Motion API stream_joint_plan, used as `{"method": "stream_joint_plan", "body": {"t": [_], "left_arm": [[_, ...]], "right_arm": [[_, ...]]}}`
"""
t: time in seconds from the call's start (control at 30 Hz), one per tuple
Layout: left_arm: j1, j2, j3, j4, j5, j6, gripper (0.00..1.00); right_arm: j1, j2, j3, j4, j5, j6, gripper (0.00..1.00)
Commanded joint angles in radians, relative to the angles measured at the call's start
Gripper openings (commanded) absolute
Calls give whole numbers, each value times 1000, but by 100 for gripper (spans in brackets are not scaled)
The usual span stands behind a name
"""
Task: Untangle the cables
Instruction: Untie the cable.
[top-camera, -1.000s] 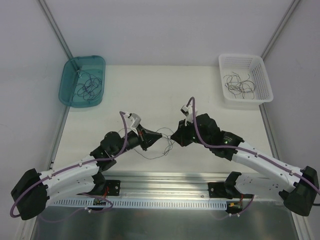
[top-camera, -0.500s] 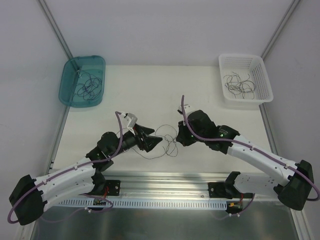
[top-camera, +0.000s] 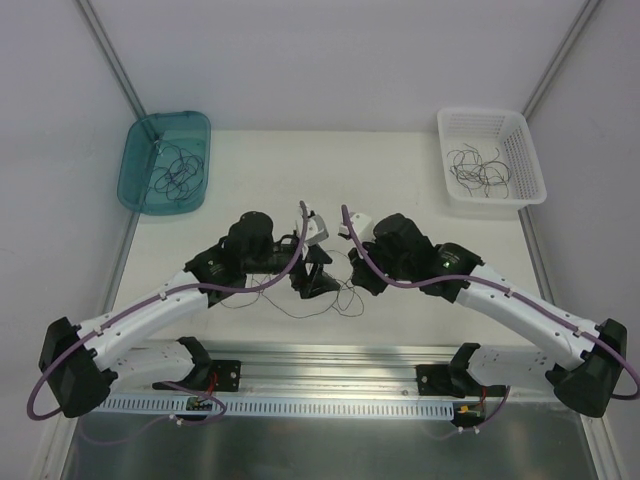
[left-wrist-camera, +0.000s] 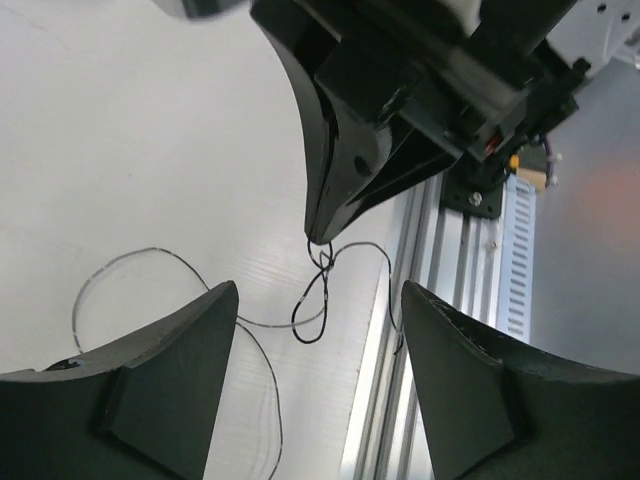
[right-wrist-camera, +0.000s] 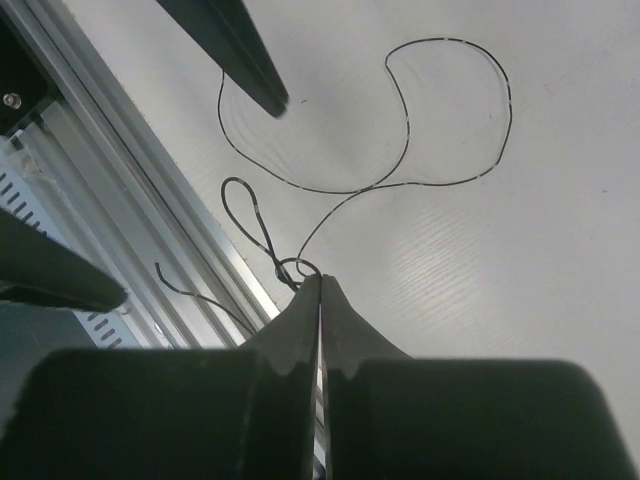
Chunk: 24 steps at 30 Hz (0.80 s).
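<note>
My right gripper (right-wrist-camera: 320, 280) is pinched shut, tips closed on the cables (right-wrist-camera: 406, 128) right where the strands cross in a small knot. The rest of the thin dark loops trail away from it over the tabletop (top-camera: 300, 170), just beside the metal rail (right-wrist-camera: 120, 140) at the near edge. My left gripper (left-wrist-camera: 318, 292) faces it, spread wide and gripping nothing, one finger on either side of the loop hanging below that knot.

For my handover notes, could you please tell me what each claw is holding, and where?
The right claw pinches the thin dark wiry cable at its small twisted crossing; the open left claw holds nothing.
</note>
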Motion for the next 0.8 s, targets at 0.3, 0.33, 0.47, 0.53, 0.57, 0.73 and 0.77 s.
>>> {"method": "stream_joint_plan", "body": {"t": [0.3,0.33,0.47,0.53,0.57,0.73,0.77], "left_arm": [[11,139,60,-72,130,42,57],[11,139,53,-57,133,33,56],[11,133,21,35,109,-12,54],[11,124,-5,86,80,-41,54],[11,119,-18,107,71,-52,53],[11,81,-111,244,41,-125,32],[11,75,-119,265,41,-130,29]], "right_arm": [[33,-19,66,-9,-56,-93,1],[35,-19,68,-8,-57,-93,1],[42,-13,68,-2,-53,-90,1],[44,-19,65,6,-56,-79,1],[42,-22,62,12,-57,-73,1],[42,-41,42,51,-71,-47,1],[42,-42,39,54,-73,-44,1]]}}
